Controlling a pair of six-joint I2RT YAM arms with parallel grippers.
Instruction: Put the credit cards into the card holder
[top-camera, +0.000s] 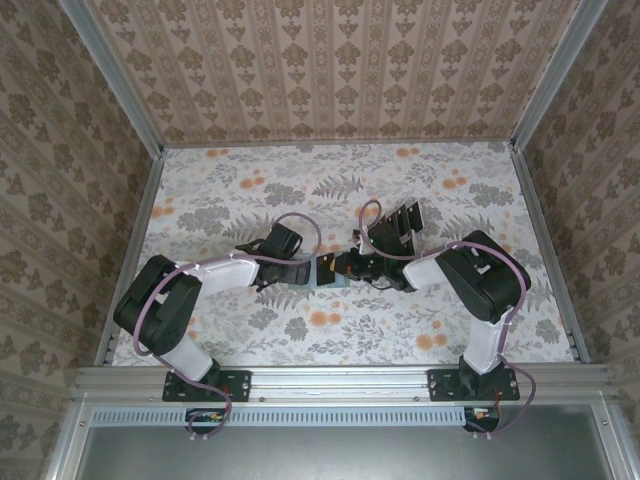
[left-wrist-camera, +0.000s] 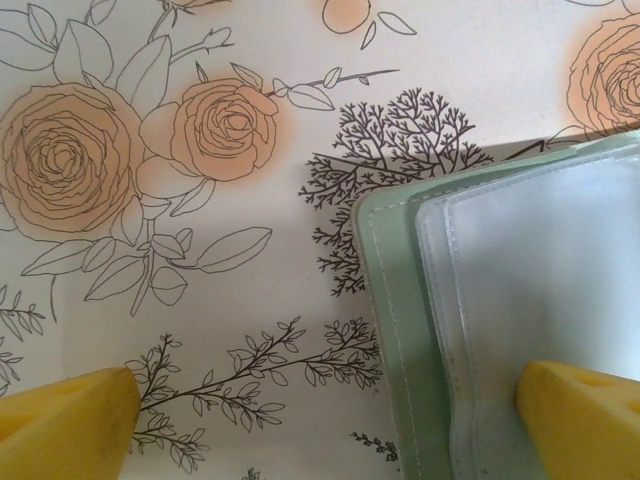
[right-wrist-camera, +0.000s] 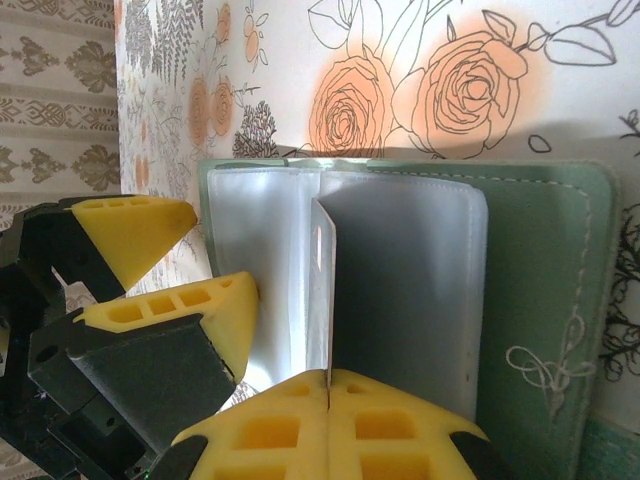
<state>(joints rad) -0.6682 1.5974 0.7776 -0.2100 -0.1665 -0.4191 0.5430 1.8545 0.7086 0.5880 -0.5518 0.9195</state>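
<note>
The sage-green card holder (right-wrist-camera: 545, 300) lies open on the floral table, its clear sleeves (right-wrist-camera: 255, 250) spread. My right gripper (right-wrist-camera: 329, 376) is shut on a thin pale card (right-wrist-camera: 320, 290) standing on edge over the clear sleeves of the holder. My left gripper (left-wrist-camera: 325, 430) is open wide. One yellow finger (left-wrist-camera: 585, 415) rests over the holder's clear sleeve (left-wrist-camera: 540, 260), the other (left-wrist-camera: 60, 425) over bare table. From above, both grippers meet at the holder (top-camera: 331, 283) in mid-table. Black credit cards (top-camera: 405, 225) stand in a rack just behind.
The left gripper's yellow fingers (right-wrist-camera: 135, 225) sit close on the left of the holder in the right wrist view. Patterned walls (top-camera: 330, 70) enclose the table on three sides, with metal rails (top-camera: 135, 250) along the edges. Bare floral tabletop (top-camera: 240, 200) stretches behind and to the left.
</note>
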